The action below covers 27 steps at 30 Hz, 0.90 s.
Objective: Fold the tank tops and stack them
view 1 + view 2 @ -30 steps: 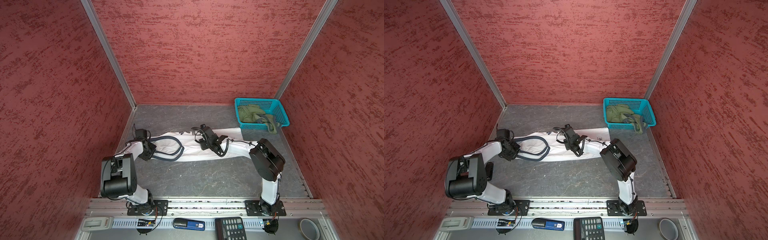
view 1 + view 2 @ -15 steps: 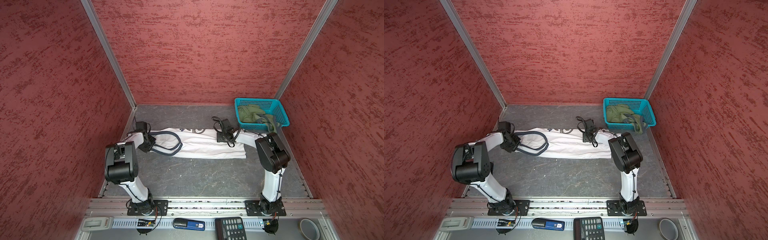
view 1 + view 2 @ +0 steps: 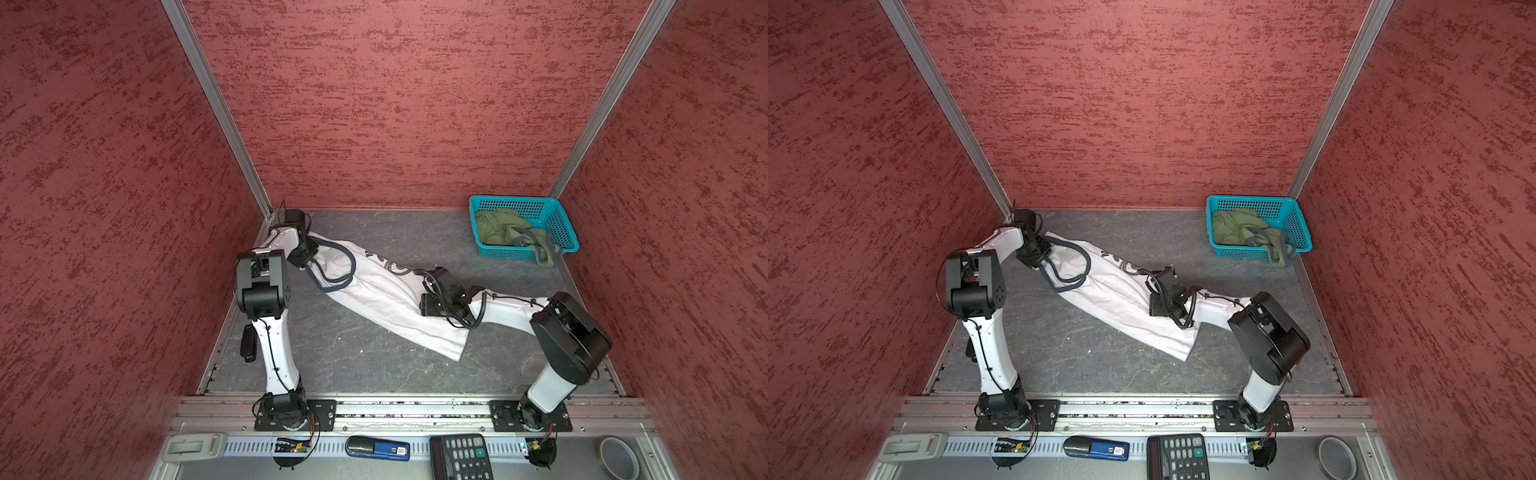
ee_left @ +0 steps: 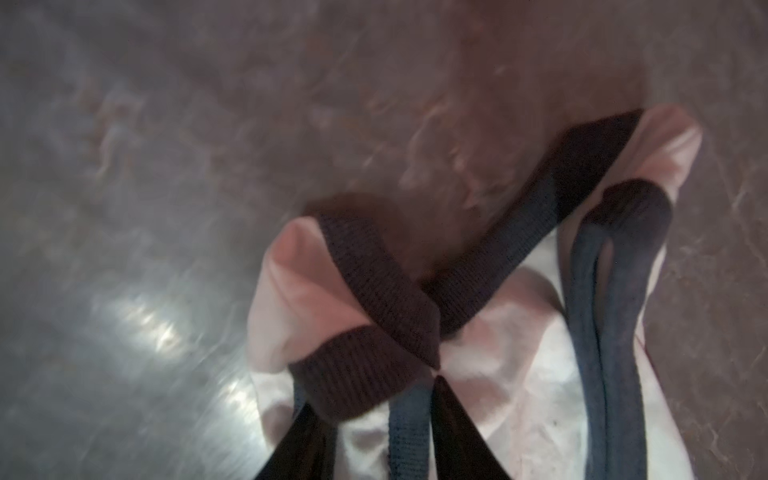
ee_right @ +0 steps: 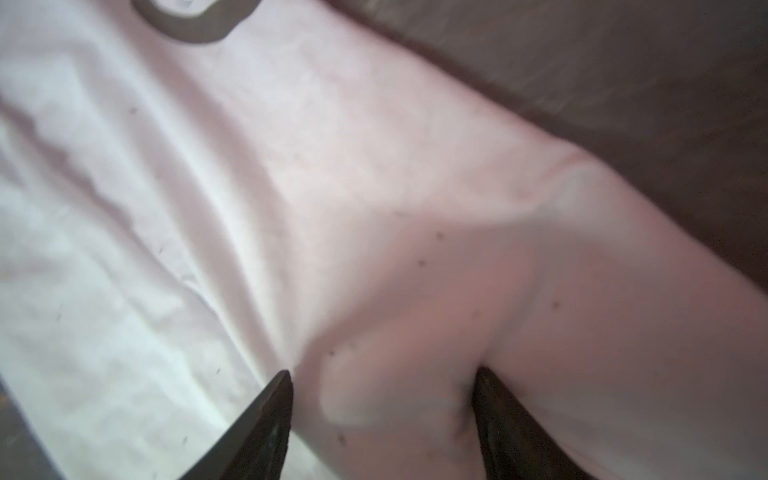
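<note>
White tank top lies as a long diagonal strip on the surface; next fold pending.
Left claw parted around straps, right claw parted over a cloth hump, hold unclear on both; keep ends level when folding. Green tank top sits in basket.

Between the right gripper's smooth black fingers, the white tank top is soft matt cloth, finely creased and flecked with dark specks. At the left gripper its navy trim is ribbed knit, coarser than the plain white weave. The floor mat under both looks grey, veined like stone, with a dull sheen. Well beyond the right gripper, the teal basket is perforated plastic, faintly glossy, and holds the olive tank top, which is crumpled matt cloth. The walls are rough, red and matt. The rail well behind both grippers is bare, dull metal.
</note>
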Each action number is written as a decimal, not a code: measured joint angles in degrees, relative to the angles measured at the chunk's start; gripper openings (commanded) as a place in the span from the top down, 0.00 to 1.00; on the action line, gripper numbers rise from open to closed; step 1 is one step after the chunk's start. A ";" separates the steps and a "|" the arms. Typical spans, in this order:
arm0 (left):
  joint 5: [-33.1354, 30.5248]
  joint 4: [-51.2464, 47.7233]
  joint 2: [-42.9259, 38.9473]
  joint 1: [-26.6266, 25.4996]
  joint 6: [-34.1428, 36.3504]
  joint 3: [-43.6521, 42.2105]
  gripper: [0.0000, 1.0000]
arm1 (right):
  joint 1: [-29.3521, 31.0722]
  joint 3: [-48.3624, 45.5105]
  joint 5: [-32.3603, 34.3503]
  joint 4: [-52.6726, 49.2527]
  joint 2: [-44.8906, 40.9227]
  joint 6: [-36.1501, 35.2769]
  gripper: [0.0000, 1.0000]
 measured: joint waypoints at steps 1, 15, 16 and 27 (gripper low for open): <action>-0.37 -1.38 2.32 -0.42 0.55 3.93 0.49 | 1.49 -0.46 -0.87 -0.42 -0.72 1.25 0.30; -12.07 -17.66 2.82 -8.63 9.97 24.41 0.20 | -4.52 1.31 4.92 -10.40 -11.15 -2.10 0.26; -12.04 -17.09 -0.74 -9.14 9.81 20.24 0.20 | -5.25 1.66 5.16 -10.47 -10.38 -3.04 0.26; -2.51 -6.62 -13.75 -10.16 4.44 -13.18 0.35 | -5.84 3.80 5.16 -10.32 -1.62 -8.90 0.29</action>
